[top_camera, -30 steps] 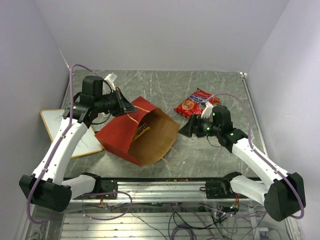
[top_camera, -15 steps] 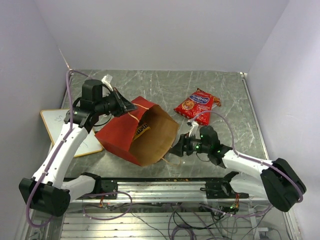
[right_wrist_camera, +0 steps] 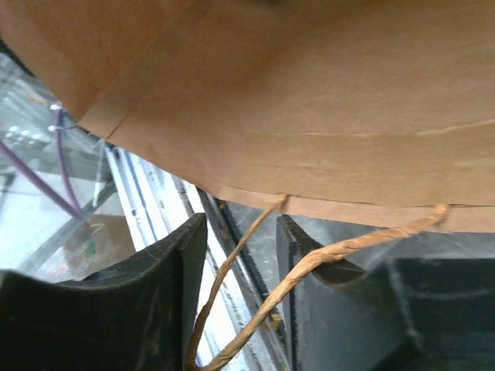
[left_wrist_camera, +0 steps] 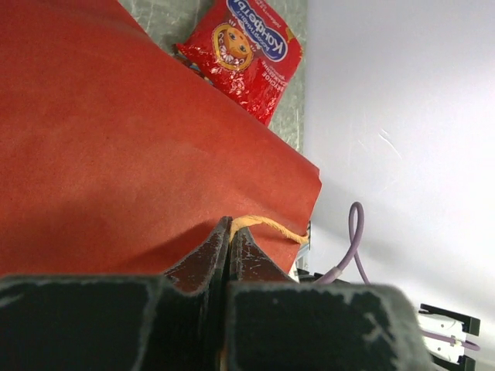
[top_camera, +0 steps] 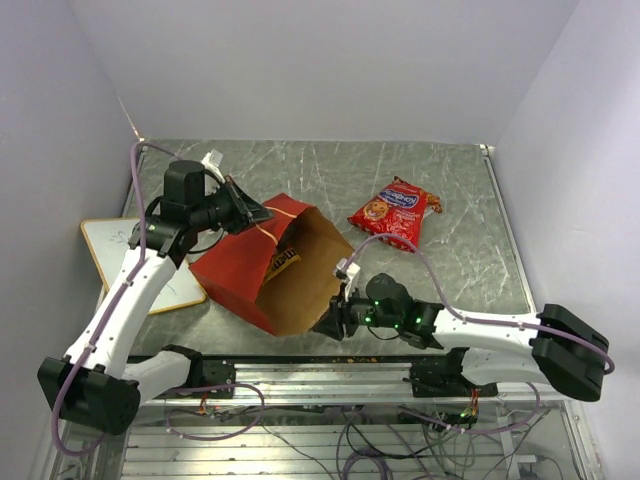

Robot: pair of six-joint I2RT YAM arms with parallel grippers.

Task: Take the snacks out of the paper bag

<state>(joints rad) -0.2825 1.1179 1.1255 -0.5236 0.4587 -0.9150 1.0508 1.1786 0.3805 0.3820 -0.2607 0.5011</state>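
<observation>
The paper bag (top_camera: 243, 272) lies on its side, red outside and brown inside, with its mouth facing front right. A yellow-brown candy packet (top_camera: 283, 262) shows inside the mouth. The red chip bag (top_camera: 392, 212) lies on the table to the back right, and shows past the bag's red panel (left_wrist_camera: 116, 154) as the chip bag (left_wrist_camera: 247, 58) in the left wrist view. My left gripper (top_camera: 260, 212) is shut on the bag's upper handle (left_wrist_camera: 267, 226) and holds that side up. My right gripper (top_camera: 325, 325) is low at the bag's near rim (right_wrist_camera: 309, 116). Its jaws stand apart with the lower handle (right_wrist_camera: 232, 270) hanging between them.
A wood-framed whiteboard (top_camera: 130, 255) lies at the left, partly under the left arm. The metal rail (top_camera: 330, 370) runs along the table's near edge, just in front of my right gripper. Walls close in the back and both sides.
My right arm has swung from beside the chip bag forward and left to the bag's near rim, its jaws narrowing round the lower handle. The left gripper keeps its hold.
</observation>
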